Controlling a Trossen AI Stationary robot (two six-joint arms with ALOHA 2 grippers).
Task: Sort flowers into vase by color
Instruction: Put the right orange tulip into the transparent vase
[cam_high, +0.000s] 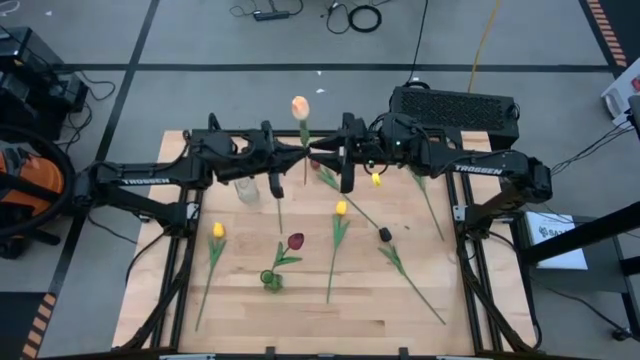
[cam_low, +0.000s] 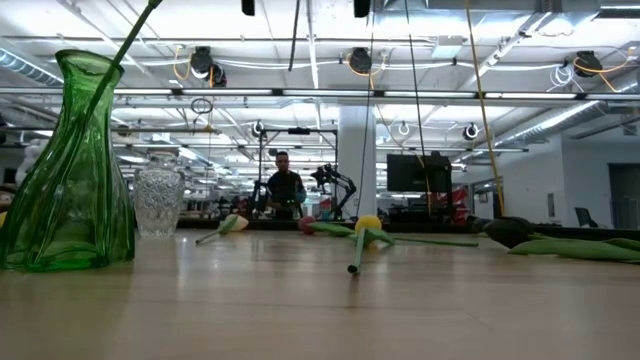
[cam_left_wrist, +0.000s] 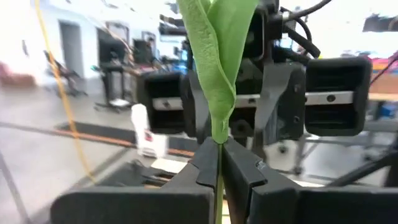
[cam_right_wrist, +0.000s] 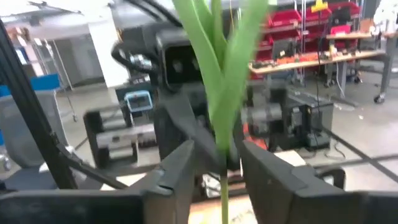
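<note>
Two containers on the table (cam_high: 400, 325): a clear glass vase (cam_high: 246, 188) toward the far edge with nothing I can see in it, and a green vase (cam_high: 271, 280) nearer the front edge holding one dark red tulip (cam_high: 295, 241). Up in the air mid-table, the left gripper (cam_high: 292, 152) has its fingers clamped on a peach tulip (cam_high: 300, 107) by the stem. The right gripper (cam_high: 322, 155) faces it, fingers apart around that stem. The other flowers (cam_high: 338, 235) lie loose on the table.
</note>
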